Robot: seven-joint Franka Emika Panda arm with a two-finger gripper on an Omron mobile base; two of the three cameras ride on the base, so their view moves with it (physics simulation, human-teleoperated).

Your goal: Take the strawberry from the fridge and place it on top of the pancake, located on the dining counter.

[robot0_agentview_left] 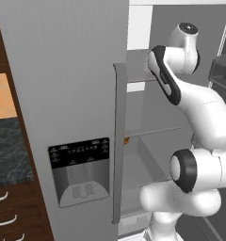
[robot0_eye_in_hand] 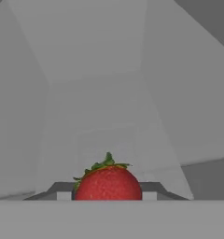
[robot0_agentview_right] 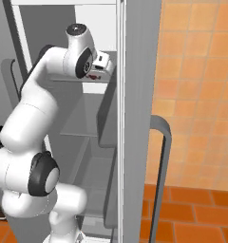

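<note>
Between the dark fingertips (robot0_eye_in_hand: 150, 188) sits the strawberry (robot0_eye_in_hand: 108, 183), pinched on both sides, its green leafy cap pointing away from the hand. It hangs in the gripper (robot0_eye_in_hand: 107, 192) inside the open fridge (robot0_agentview_left: 63, 94), at an upper shelf (robot0_agentview_right: 104, 78).

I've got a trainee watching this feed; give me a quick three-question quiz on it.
1. True or false: the fridge has its right-hand door shut.
2. What sits between the end effector's fingers? A) an orange item B) the strawberry C) nothing
3. Fill in: the dispenser is in the fridge's ____ door.

Key: 1 false; 2 B; 3 left.
</note>
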